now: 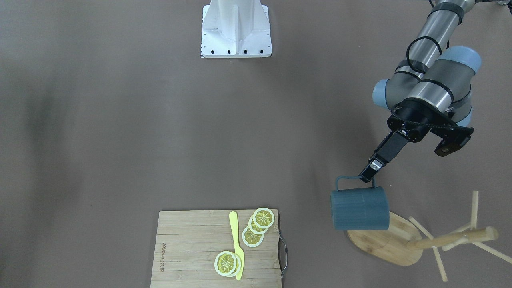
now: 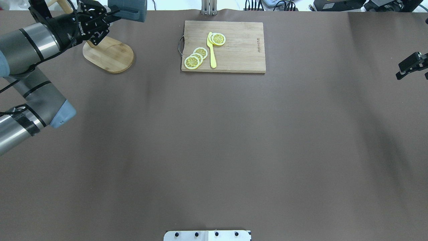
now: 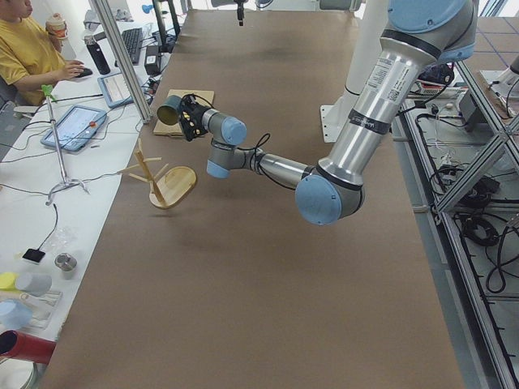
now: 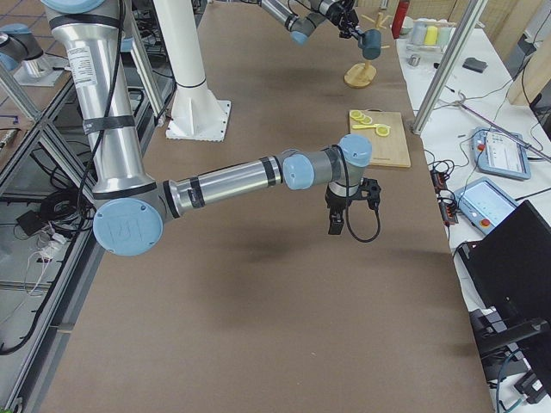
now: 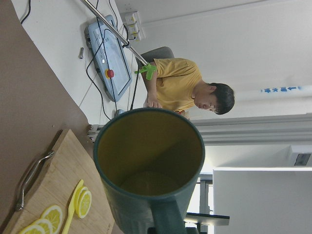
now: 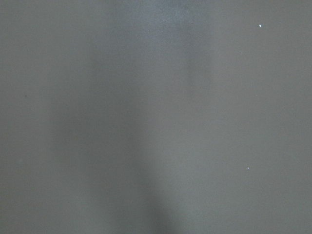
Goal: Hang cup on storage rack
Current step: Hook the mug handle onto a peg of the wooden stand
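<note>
Pinching the loop handle of the cup (image 1: pixel 360 209), the left gripper (image 1: pixel 368 174) has its fingers pressed together on the handle. It holds the mug clear of the table (image 1: pixel 120 140), on its side, with the handle toward the robot.

In the front-facing view the teal body overlaps one end of the oval base of the storage rack (image 1: pixel 390 246). The left side view places the cup up in the air, apart from the rack's pegs, between the rack and the cutting board (image 1: pixel 192 256). Whether the cup is level with any peg I cannot tell.

In the overhead view the top edge cuts the cup, and the left wrist covers the rack's post, so only the base and a stub of wood show there. The left wrist camera looks straight into the mug's yellow inside. The handle runs off the bottom edge of that view, and the fingers themselves are out of sight there. Behind the mug a person (image 5: pixel 180 87) in a yellow shirt sits at the side bench.

The right gripper (image 4: pixel 334 225) hangs well apart from all this, over bare table toward the robot's right end. The overhead view's edge cuts it off, it is small in the side view, and its own camera shows only blurred brown surface. Its jaws stand wide open.

On the cutting board lie lemon slices (image 1: pixel 253 236) and a yellow knife (image 1: pixel 237 244).
</note>
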